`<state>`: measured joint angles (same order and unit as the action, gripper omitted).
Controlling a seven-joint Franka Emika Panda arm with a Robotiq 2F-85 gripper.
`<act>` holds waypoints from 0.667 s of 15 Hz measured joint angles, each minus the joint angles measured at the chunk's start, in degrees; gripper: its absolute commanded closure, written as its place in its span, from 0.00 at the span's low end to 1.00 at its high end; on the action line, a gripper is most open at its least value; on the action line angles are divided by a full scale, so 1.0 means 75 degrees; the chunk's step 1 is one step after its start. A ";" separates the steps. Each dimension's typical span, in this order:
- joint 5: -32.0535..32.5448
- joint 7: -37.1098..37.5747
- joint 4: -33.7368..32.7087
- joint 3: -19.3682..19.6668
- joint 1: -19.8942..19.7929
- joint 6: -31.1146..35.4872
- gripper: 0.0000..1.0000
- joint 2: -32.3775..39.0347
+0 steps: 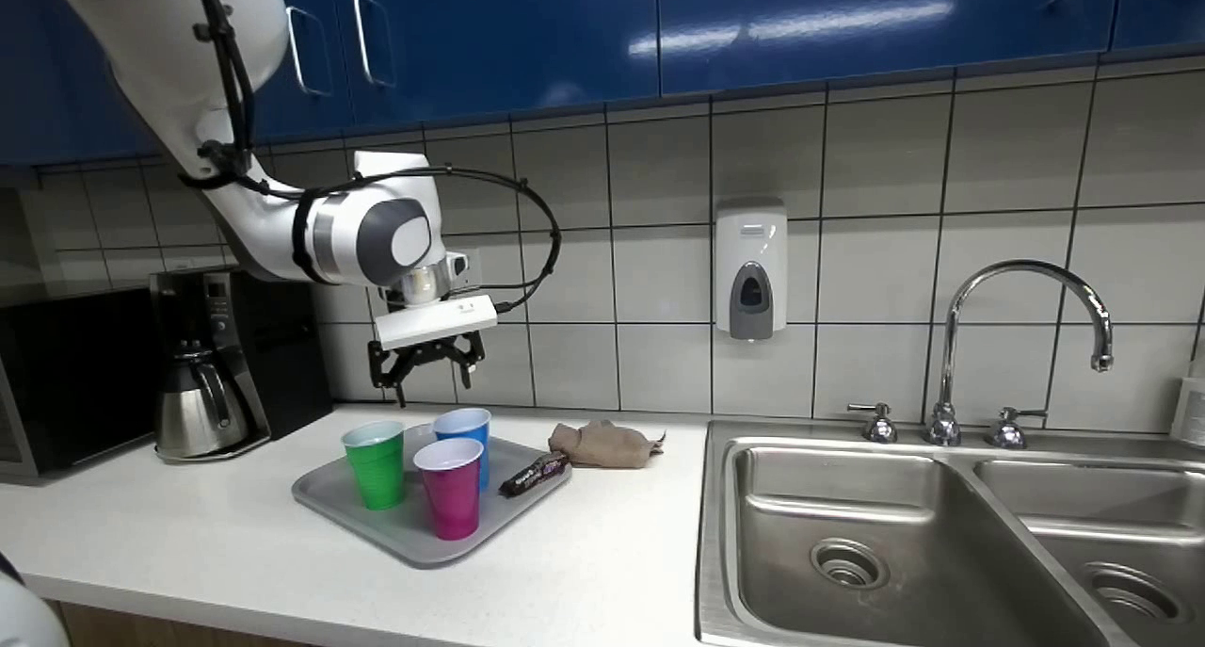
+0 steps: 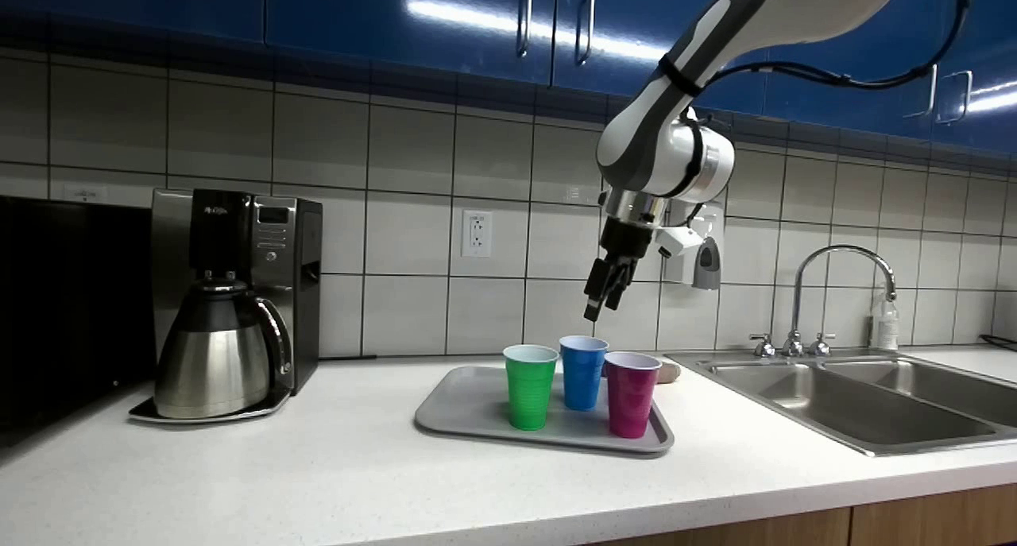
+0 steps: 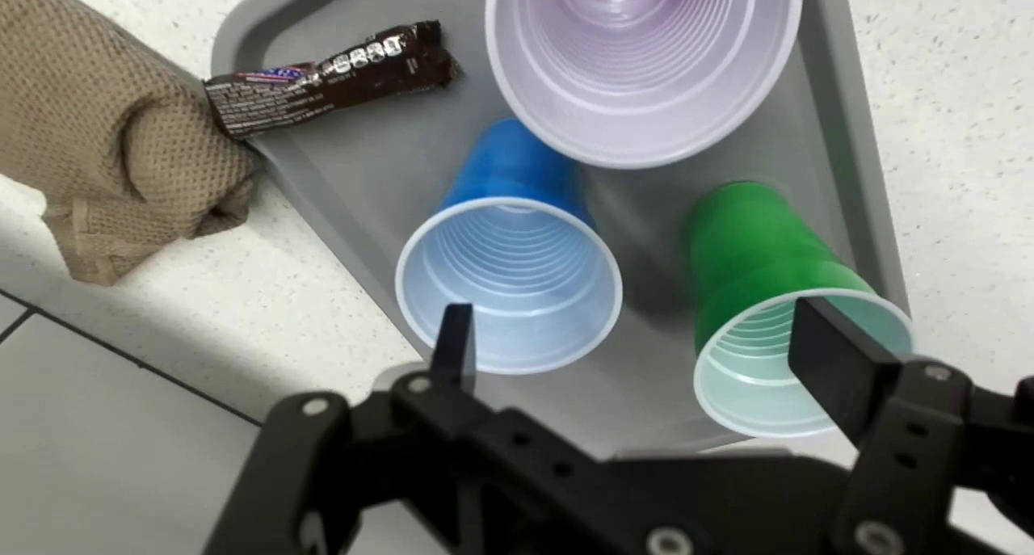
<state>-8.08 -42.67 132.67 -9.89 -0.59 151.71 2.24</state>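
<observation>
My gripper (image 1: 434, 390) is open and empty, hanging above the cups; it also shows in an exterior view (image 2: 601, 310) and in the wrist view (image 3: 634, 337). Below it a grey tray (image 2: 469, 403) bears three upright cups: green (image 2: 530, 391), blue (image 2: 583, 379) and magenta (image 2: 630, 399). In the wrist view the fingers overlap the blue cup (image 3: 509, 288) and the green cup (image 3: 743, 256) but stay above them in the exterior views. A dark wrapped bar (image 1: 535, 474) lies at the tray's edge, beside a brown cloth (image 1: 607, 444) on the counter.
A coffee maker with a steel carafe (image 2: 214, 363) stands beside a black appliance (image 2: 71, 307). A double sink (image 1: 838, 525) with a tall faucet (image 1: 1026, 268) is at the other end. A soap dispenser (image 1: 750, 270) hangs on the tiled wall, under blue cabinets (image 1: 508, 35).
</observation>
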 measured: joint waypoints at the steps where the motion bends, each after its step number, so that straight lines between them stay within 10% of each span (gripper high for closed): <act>1: -0.0020 -0.0049 0.0152 0.0063 0.0007 -0.0003 0.00 -0.0157; 10: 0.0683 0.0094 0.1075 0.0798 0.0105 -0.0699 0.00 -0.1279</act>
<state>-2.95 -41.97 140.74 -3.91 0.19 146.47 -7.35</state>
